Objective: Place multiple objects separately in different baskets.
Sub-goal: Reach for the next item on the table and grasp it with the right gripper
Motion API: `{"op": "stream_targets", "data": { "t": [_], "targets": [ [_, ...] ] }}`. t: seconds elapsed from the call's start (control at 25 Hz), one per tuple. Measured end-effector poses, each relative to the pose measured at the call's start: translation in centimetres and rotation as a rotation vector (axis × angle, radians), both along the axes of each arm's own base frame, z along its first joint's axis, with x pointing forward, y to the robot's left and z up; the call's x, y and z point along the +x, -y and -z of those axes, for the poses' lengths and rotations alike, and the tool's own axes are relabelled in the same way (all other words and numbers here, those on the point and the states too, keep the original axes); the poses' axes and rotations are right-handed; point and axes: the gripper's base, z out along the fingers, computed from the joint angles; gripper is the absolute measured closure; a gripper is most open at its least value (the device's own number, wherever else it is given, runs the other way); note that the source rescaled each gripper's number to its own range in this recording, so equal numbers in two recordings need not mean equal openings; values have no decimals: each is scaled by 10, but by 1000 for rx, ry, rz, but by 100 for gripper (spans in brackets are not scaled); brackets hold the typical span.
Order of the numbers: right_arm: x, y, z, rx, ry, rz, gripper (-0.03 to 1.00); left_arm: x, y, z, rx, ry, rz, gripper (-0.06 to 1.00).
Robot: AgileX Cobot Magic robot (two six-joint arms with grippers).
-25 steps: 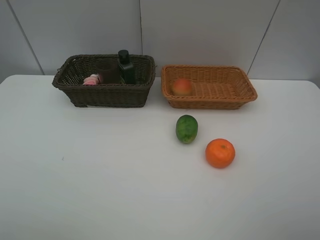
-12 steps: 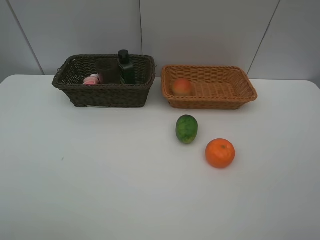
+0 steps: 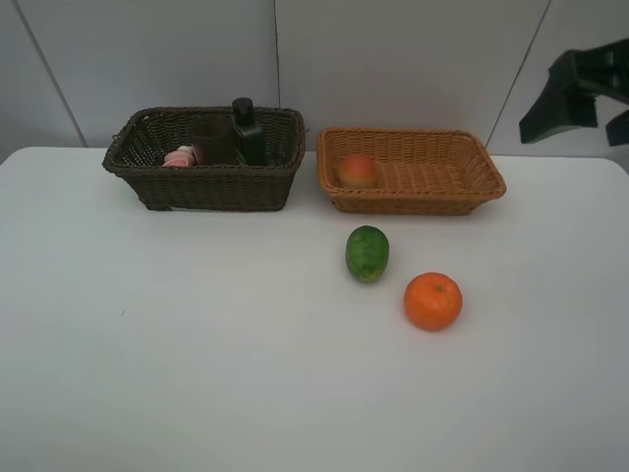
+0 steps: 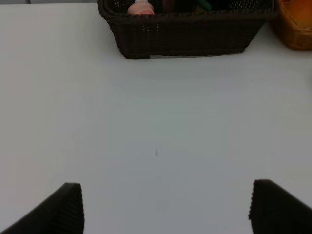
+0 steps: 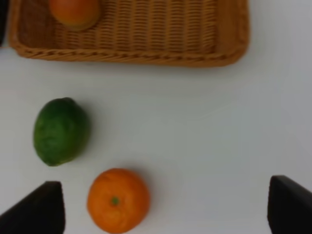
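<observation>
The dark brown basket (image 3: 201,187) holds the pink white-capped bottle (image 3: 182,156), the purplish cup (image 3: 214,143) and the black bottle (image 3: 246,131). In the orange-tan basket (image 3: 413,202) lies the peach-like fruit (image 3: 358,170). On the table in front of that basket lie the green fruit (image 3: 367,253) and the orange (image 3: 432,301). My right gripper (image 3: 578,118) hangs high at the upper right, open and empty. In the right wrist view it (image 5: 163,209) stands over the orange (image 5: 118,200) and green fruit (image 5: 61,130). My left gripper (image 4: 165,209) is open over bare table, well short of the dark basket (image 4: 180,36).
A white table (image 3: 197,344) carries everything, with a grey panelled wall behind the baskets. The two baskets stand side by side at the back, a narrow gap between them. In the left wrist view a corner of the orange-tan basket (image 4: 295,24) shows.
My right arm has come into the exterior high view at the upper right. The fruits, bottles and baskets have not moved.
</observation>
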Motion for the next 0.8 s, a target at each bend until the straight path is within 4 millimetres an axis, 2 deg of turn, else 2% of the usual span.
{"op": "stream_targets", "data": {
  "t": [0.2, 0.48, 0.64, 0.8],
  "targets": [
    [32, -46, 5, 7, -59, -106, 22, 0, 0, 0, 0, 0, 0, 5],
    [59, -99, 32, -19, -157, -192, 21, 0, 0, 0, 0, 1, 0, 5],
    [67, -122, 54, -61, -239, -234, 7, 0, 0, 0, 0, 1, 0, 5],
    [76, -144, 75, -90, -293, -263, 4, 0, 0, 0, 0, 1, 0, 5]
  ]
}}
